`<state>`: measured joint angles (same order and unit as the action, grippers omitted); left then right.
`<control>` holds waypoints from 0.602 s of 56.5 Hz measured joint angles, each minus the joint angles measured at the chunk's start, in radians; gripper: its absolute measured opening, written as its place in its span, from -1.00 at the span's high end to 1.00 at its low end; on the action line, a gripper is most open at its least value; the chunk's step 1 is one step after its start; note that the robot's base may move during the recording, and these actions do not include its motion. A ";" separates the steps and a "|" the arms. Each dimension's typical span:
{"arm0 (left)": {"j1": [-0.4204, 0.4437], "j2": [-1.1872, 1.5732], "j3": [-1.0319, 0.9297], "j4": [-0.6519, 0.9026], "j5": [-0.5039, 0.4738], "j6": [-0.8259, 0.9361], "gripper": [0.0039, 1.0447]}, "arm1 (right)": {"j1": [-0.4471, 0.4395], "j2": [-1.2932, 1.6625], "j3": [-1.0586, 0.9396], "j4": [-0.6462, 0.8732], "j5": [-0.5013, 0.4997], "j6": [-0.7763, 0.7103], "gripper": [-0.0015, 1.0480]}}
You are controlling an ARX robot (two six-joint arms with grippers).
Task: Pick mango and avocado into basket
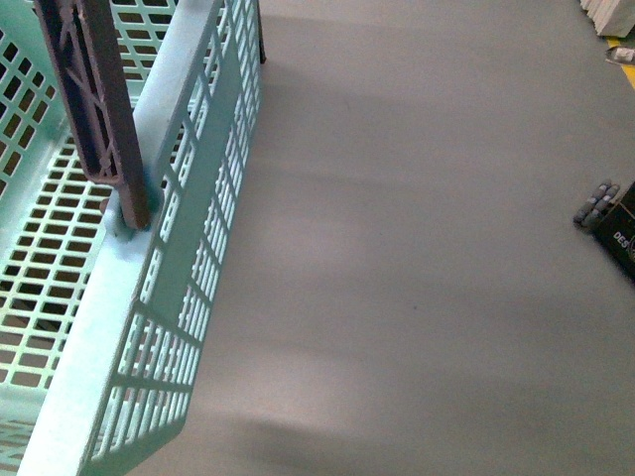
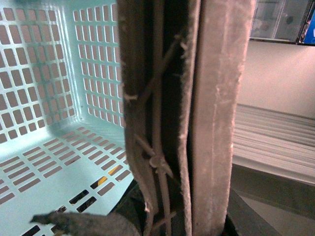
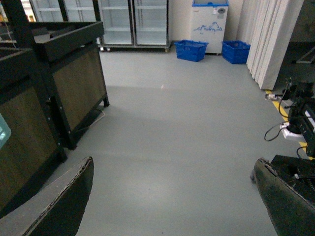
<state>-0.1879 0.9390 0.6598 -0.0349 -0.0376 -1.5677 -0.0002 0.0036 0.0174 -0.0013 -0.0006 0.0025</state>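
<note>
The teal basket [image 1: 189,248] hangs at the left of the front view, above the grey floor, and no fruit shows on its slotted floor [image 2: 54,162]. Its brown-grey handle [image 2: 211,113] fills the left wrist view, with thin ties crossing it. My left gripper [image 2: 177,223] is shut on that handle; only dark finger edges show at the frame's bottom. My right gripper [image 3: 172,196] is open, both fingers wide apart over bare floor with nothing between them. The mango and avocado are out of view.
Dark wooden display stands [image 3: 59,83] rise beside the right arm. Glass-door fridges [image 3: 133,22] and blue crates [image 3: 191,50] line the far wall. A black box [image 1: 617,223] lies on the floor at right. Cables and equipment [image 3: 295,123] sit nearby.
</note>
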 joint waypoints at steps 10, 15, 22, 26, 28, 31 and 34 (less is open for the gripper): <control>0.000 0.000 0.000 0.000 0.000 0.000 0.66 | 0.000 0.000 0.000 0.000 0.000 0.000 -0.83; 0.000 0.000 0.000 0.000 0.000 0.000 0.66 | 0.000 0.000 0.000 0.000 0.000 0.000 -0.83; 0.000 0.000 0.000 0.000 0.000 0.000 0.66 | 0.000 0.000 0.000 0.000 0.000 0.000 -0.83; 0.000 0.000 0.000 0.000 0.000 0.000 0.66 | 0.000 0.000 0.000 0.000 0.000 0.000 -0.83; 0.000 0.000 0.000 0.000 0.000 0.000 0.66 | 0.000 0.000 0.000 0.000 0.000 0.000 -0.83; 0.000 0.000 0.000 0.000 0.000 0.000 0.66 | 0.000 0.000 0.000 0.000 0.000 0.000 -0.83; 0.000 0.000 0.002 0.000 0.000 0.000 0.66 | 0.000 0.000 0.000 0.000 0.000 0.000 -0.83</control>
<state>-0.1879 0.9390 0.6617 -0.0349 -0.0376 -1.5681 -0.0002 0.0040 0.0174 -0.0010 -0.0010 0.0025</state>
